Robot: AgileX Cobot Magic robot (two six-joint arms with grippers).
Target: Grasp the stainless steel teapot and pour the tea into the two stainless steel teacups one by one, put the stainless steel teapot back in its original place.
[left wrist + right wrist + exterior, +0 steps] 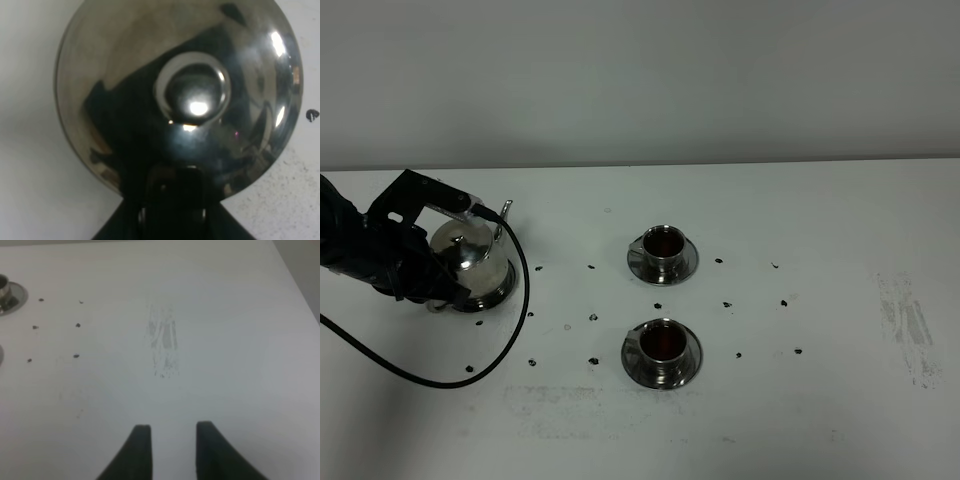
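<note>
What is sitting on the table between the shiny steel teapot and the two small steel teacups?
Only bare white table with a few small dark specks, seen in the exterior high view, separates the squat steel teapot from the two teacups.

A white table (820,420) is seen against a plain pale wall (640,70). Small dark specks (727,304) are scattered across the tabletop (most of them near its middle), and a greyish scuffed patch (910,325) is visible toward the right edge. A black cable (515,330) is looped over the table's left side.
</note>
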